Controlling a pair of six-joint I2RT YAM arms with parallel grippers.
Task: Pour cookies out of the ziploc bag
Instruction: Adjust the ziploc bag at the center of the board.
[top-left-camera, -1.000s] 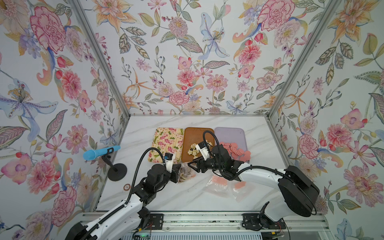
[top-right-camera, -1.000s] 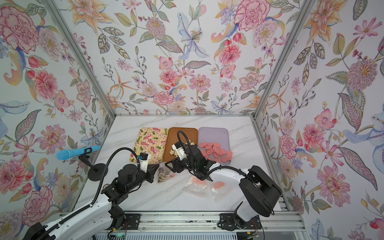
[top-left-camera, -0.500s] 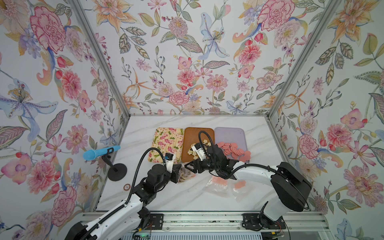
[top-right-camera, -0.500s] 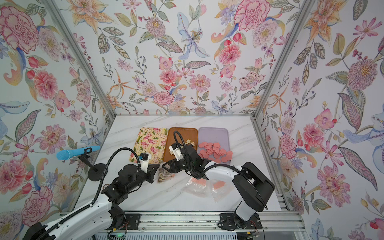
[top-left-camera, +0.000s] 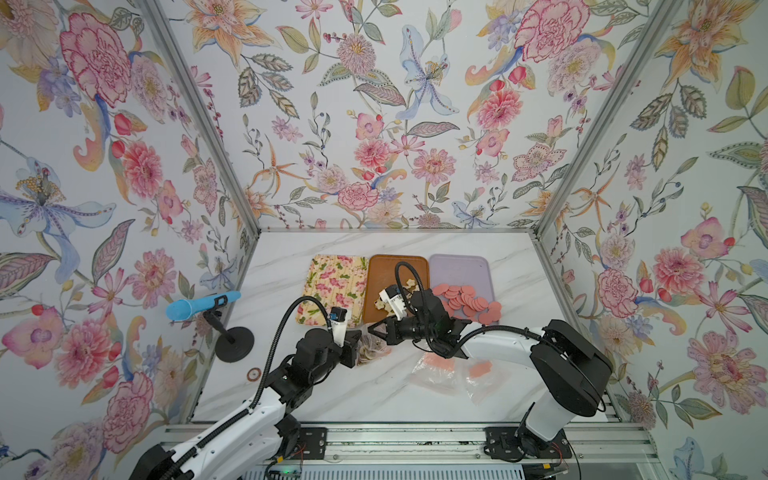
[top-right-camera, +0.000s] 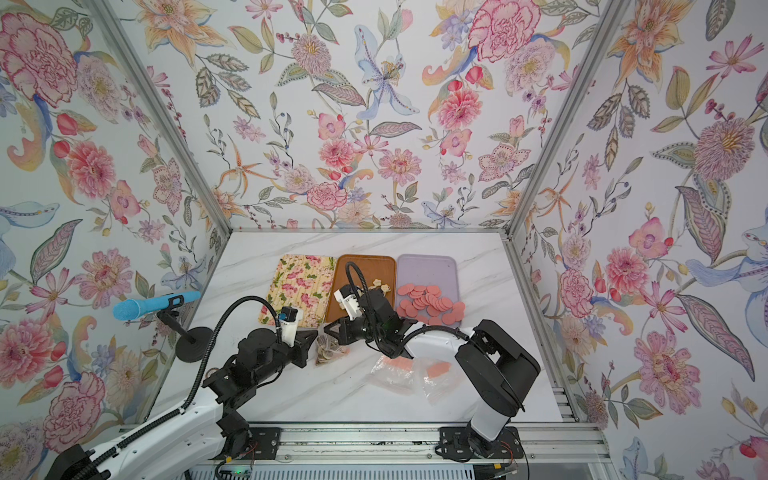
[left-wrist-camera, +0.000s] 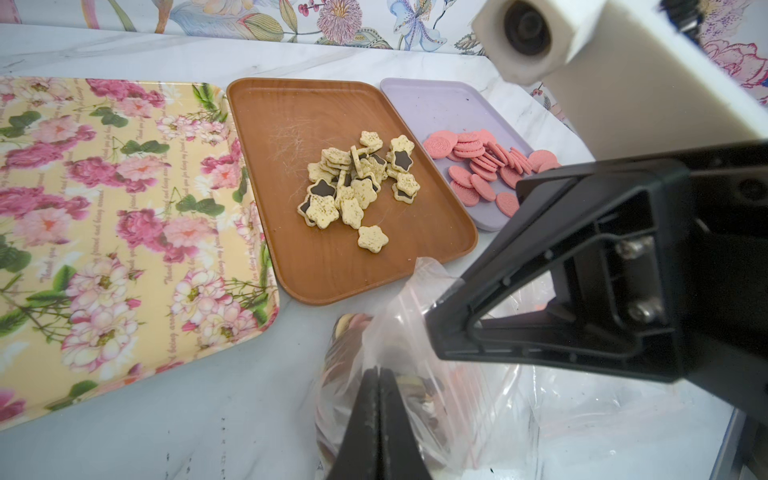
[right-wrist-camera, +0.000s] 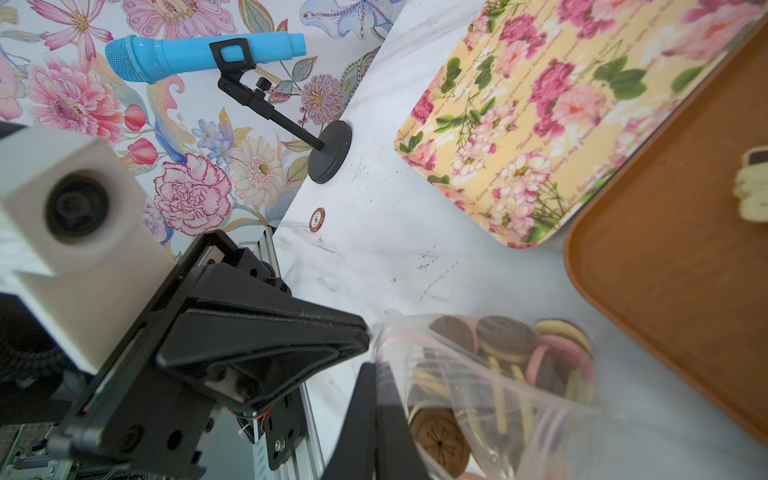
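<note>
Right gripper (top-left-camera: 372, 328) now across at the ziploc bag (top-left-camera: 371, 350), jaws together.

**Ziploc bag** (right-wrist-camera: 552, 432): clear film, crumpled, part-filled. It sits between the left gripper (left-wrist-camera: 379, 376) and the right gripper (right-wrist-camera: 376, 372), and both sets of tips are pinched onto its film.

**Patterned cookies** (right-wrist-camera: 505, 345): brown, pink and cream rounds, heaped inside the bag just ahead of the right gripper's tips.

**Star cookies** (left-wrist-camera: 357, 185): cream and dark-brown, in a loose pile well ahead of the left gripper.

**Pink cookies** (left-wrist-camera: 484, 166): flat rounds in an overlapping spread beyond the right gripper, partly hidden by it.
</note>
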